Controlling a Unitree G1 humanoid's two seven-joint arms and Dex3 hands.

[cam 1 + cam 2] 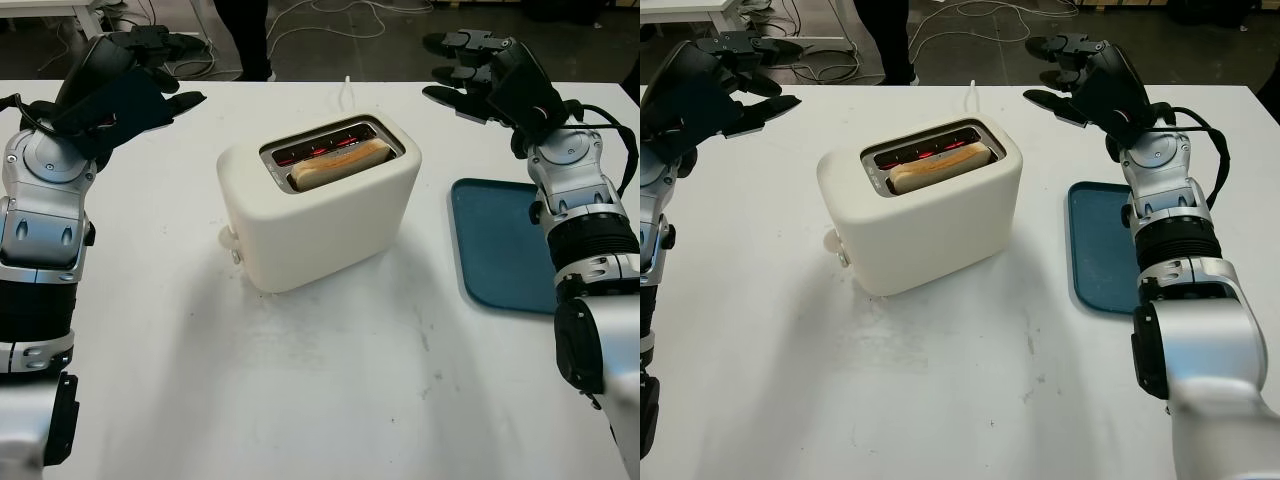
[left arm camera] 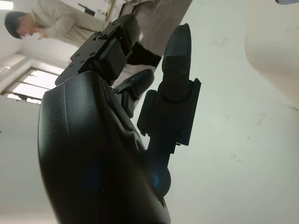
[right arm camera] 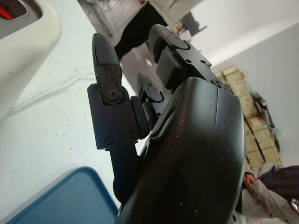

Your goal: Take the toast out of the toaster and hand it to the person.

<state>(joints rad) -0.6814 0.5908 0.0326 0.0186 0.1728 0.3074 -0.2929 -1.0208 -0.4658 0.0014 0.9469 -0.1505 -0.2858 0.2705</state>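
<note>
A cream two-slot toaster (image 1: 320,205) stands in the middle of the white table (image 1: 300,380). One slice of toast (image 1: 340,164) sits in its nearer slot; the far slot glows red. My left hand (image 1: 165,72) is raised at the far left of the table, open and holding nothing. My right hand (image 1: 465,70) is raised at the far right, above the table's back edge, also open. A person (image 1: 245,35) stands beyond the table's far edge, seen as dark trouser legs.
A dark teal tray (image 1: 505,245) lies on the table to the right of the toaster, under my right forearm. Cables run across the floor behind the table. A white cord leads off from the toaster toward the back edge.
</note>
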